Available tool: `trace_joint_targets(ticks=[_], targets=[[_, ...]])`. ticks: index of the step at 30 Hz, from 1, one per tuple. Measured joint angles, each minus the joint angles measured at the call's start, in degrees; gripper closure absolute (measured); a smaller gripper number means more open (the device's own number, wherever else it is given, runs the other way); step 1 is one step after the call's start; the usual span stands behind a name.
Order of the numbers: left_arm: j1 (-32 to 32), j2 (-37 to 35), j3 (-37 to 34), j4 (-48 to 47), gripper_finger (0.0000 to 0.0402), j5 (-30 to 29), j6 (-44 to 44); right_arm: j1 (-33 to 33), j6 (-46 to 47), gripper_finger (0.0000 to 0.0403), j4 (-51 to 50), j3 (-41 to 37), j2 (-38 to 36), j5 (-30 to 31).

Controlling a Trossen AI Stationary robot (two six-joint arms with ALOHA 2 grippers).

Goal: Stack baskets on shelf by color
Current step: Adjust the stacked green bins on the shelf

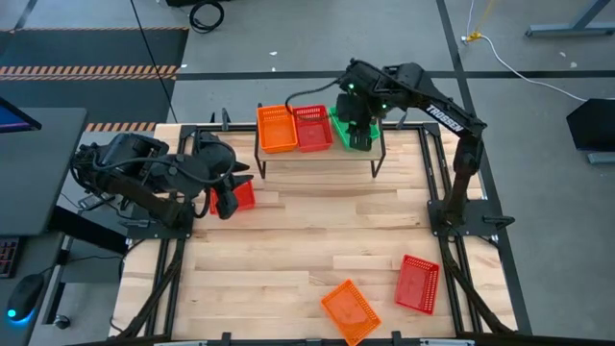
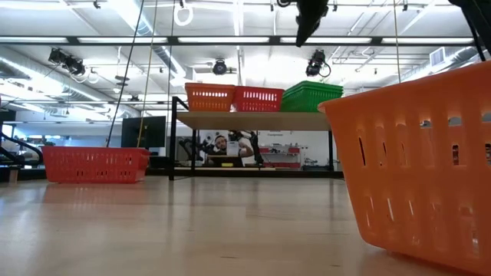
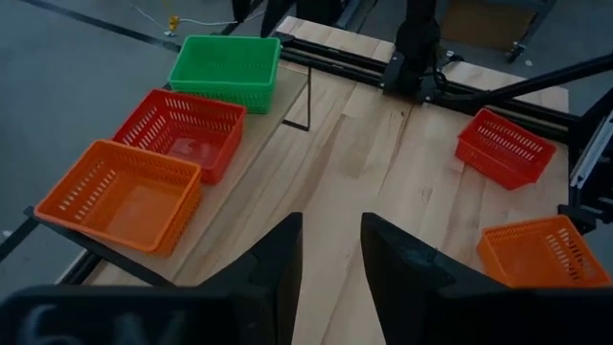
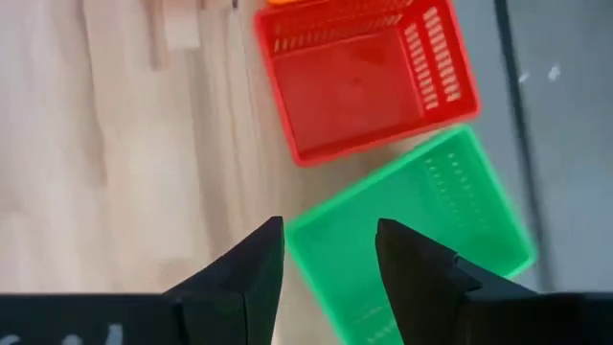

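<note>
Hovering right gripper [image 4: 326, 254] over green basket [image 4: 421, 230]

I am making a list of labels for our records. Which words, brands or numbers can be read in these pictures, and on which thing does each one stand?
"TROSSEN": white letters along the right arm, read in the high view.
The baskets, the shelf and the table show no text.
Left wrist view: a faint marking on the housing behind the left pincer is too blurred to read.
Low view: nothing in the room behind is readable.
</note>
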Motion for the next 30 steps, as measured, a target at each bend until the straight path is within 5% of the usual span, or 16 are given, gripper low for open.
trace_joint_targets(ticks=[15,30], targets=[[0.0,0.0,0.0,0.0,0.0285,-3.5,-4.6,2.0,-1.0,0.0231,-0.1,-11.4,-0.1,-4.5],[0.0,0.0,0.0,0.0,0.0285,-4.7,-3.7,-2.4,-5.4,0.0231,-0.1,-22.2,-3.8,3.0]])
